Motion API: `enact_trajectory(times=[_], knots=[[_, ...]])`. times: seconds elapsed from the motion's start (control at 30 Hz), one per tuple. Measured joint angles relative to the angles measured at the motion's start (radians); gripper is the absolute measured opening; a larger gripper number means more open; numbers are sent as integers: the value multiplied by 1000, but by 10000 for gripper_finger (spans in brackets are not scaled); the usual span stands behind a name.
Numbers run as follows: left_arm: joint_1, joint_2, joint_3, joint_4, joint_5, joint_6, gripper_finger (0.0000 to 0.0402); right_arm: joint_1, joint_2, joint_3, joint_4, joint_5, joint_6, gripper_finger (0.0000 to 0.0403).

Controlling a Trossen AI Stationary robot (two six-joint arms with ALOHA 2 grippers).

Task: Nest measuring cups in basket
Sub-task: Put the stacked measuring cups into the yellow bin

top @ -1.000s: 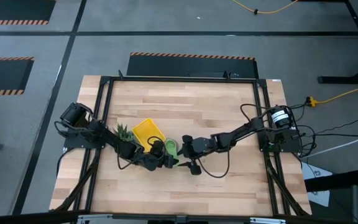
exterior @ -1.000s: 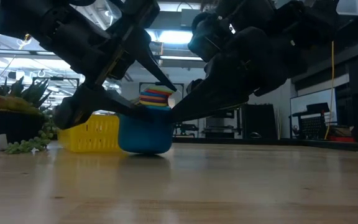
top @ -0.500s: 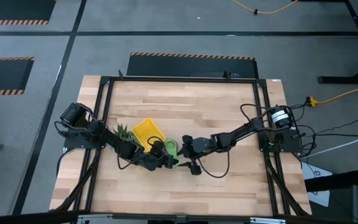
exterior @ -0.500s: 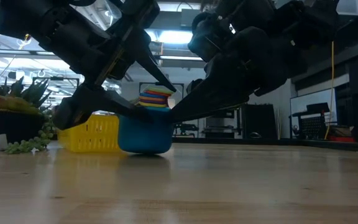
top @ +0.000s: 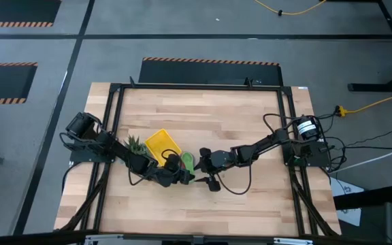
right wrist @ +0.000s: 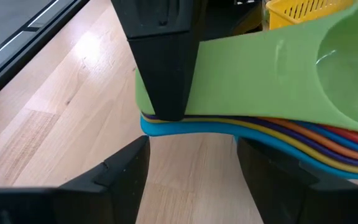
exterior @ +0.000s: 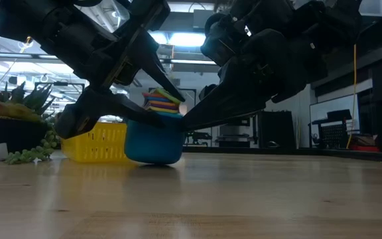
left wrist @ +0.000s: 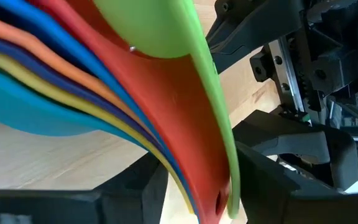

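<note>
The measuring cups [exterior: 154,136], smooth round plastic scoops nested into one stack with the light blue bowl at the bottom and the green one on top, sit on the pale wooden desk [top: 237,129] just beside the square yellow basket [top: 162,144] with its ribbed low walls. The left claw [top: 180,175] is clamped on the fanned flat handles of the stack. The right claw [top: 199,165] stands open just short of those handles, away from a spiky green plant [top: 135,144].
</note>
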State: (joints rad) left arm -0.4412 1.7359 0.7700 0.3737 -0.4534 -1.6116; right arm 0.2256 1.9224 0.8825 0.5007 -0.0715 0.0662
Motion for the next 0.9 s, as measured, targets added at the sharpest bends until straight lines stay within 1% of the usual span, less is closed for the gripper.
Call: enact_trajectory(times=[0.5, 0.9], knots=[[0, 0, 0, 1, 0, 0, 110, 0, 0, 0, 2, 1, -18, 248], [0, 0, 0, 1, 0, 25, 85, 0, 0, 0, 4, 2, -18, 248]])
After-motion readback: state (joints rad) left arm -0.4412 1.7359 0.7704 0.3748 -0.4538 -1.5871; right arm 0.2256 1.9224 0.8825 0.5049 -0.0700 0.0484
